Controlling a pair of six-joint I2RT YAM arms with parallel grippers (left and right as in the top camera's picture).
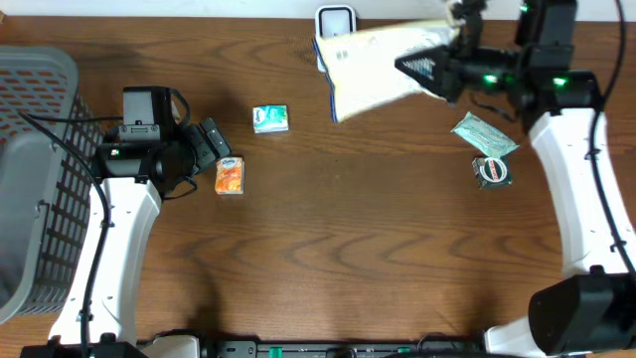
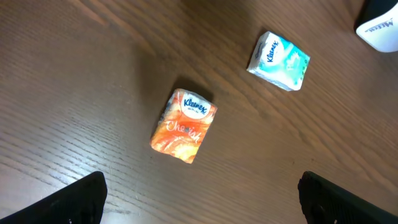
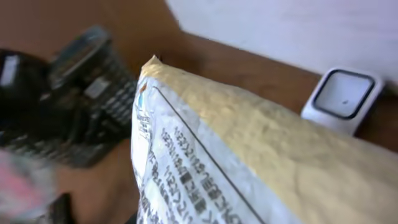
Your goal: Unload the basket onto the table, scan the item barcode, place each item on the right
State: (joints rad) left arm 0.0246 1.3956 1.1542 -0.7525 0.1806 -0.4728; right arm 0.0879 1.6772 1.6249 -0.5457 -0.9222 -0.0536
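The bag [image 3: 249,143], gripped by right jaws, is hovering beside the top-centre scanner [image 1: 335,18], probably for reading; left jaws are gaping, empty.

A grey mesh basket [image 1: 40,70] stands far left at the wooden table [image 1: 348,264].

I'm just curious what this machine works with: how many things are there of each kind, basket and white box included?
Small Kleenex tissue packs: 2 (orange pack, teal pack)
Large cream printed bag: 1
Crinkled green foil pouch: 1
Round dark packet with red rim: 1
White box with a dark window: 1
Grey mesh basket: 1
Total: 7
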